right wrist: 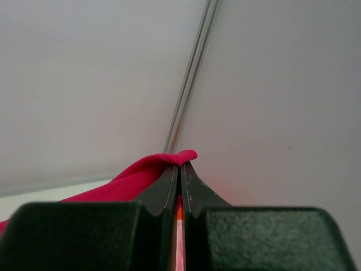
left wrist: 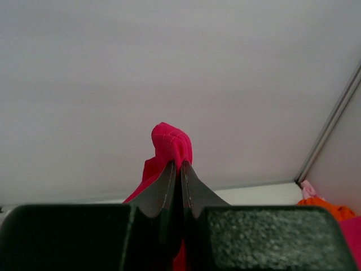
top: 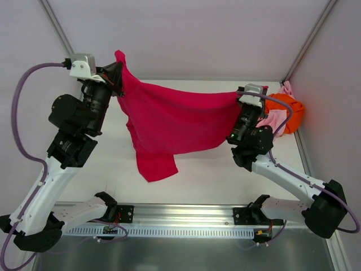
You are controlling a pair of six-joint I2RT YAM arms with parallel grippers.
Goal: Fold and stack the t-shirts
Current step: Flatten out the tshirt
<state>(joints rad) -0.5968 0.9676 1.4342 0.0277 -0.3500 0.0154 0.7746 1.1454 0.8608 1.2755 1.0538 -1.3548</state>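
My left gripper (left wrist: 180, 165) was pinched shut on a bunched corner of the crimson soft-cloth t-shirt (left wrist: 169, 144), with a knob of fabric poking up past the fingertips. My right gripper (right wrist: 180, 165) was clamped just as tightly on the opposite end, only a thin fold of red showing above the closed jaws.

On the overhead camera the shirt hung between the two arms like washing on a line. It was raised above the white table (top: 225, 169), its upper edge stretched fairly taut. One lower part drooped down at left of centre (a sleeve or a hem corner, I could not tell which from above). The crumpled bright orange t-shirt (top: 292, 110) and the pale pink t-shirt (top: 274, 119) lay heaped against each other in the far right corner, just beyond the right arm.

I judged this to be the spreading step for the first shirt: lifted and stretched, not yet laid flat, no fold made. The next move would call for lowering both grippers together while holding the tension. That way the hanging part would land first and the body would settle smooth, well short of the heap.
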